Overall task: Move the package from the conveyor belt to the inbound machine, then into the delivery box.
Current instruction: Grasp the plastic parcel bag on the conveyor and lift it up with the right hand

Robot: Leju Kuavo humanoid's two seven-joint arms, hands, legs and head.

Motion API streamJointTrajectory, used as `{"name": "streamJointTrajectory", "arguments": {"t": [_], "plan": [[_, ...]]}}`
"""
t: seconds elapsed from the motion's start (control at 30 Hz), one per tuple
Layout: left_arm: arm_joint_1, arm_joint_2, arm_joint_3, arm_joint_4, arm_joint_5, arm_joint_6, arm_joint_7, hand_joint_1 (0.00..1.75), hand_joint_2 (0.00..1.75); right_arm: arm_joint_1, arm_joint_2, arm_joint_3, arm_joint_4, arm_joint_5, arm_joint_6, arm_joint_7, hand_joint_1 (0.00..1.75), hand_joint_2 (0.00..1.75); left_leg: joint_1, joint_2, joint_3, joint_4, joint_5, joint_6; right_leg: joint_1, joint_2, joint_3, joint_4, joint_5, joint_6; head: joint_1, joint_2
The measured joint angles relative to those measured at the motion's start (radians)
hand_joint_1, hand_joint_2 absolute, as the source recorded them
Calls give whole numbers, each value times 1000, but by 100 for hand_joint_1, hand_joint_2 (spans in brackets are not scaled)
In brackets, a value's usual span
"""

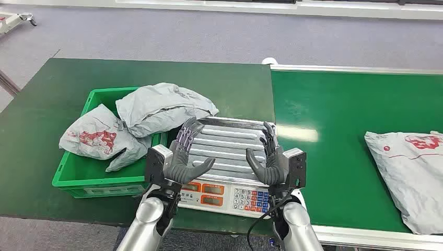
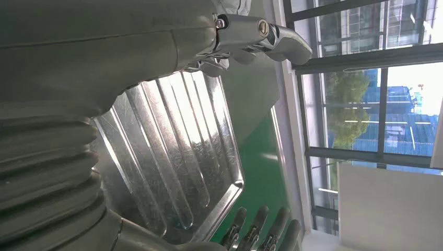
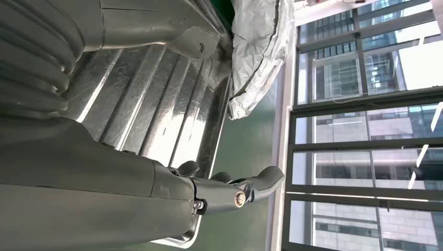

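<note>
A grey plastic package [image 1: 412,175] with red print lies on the green conveyor belt [image 1: 339,104] at the right edge. The inbound machine, a scale with a ribbed steel platter [image 1: 227,144] and a keypad, stands bare in front of me. My left hand [image 1: 185,151] and right hand [image 1: 269,157] hover over the platter's two sides, fingers spread, palms facing each other, holding nothing. Both wrist views show the bare platter [image 2: 172,151] [image 3: 156,99] under the hands. Two grey packages [image 1: 162,107] [image 1: 99,138] lie in the green delivery box [image 1: 78,178] at left.
The delivery box sits on a dark green table [image 1: 47,104], close to the scale's left side. One package in it overhangs the platter's back left corner [image 3: 256,52]. Grey floor lies beyond the table. Large windows show in the wrist views.
</note>
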Motion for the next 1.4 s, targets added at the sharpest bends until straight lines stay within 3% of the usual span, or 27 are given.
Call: {"name": "streamJointTrajectory", "arguments": {"t": [1.4], "plan": [[11,-5,9,8,-9,-15,-3,0,175,35,0,-8,-20,31,25,1,0,175,0,0,0,0,0,0,0,0,0,0,0,0,0,0]]}}
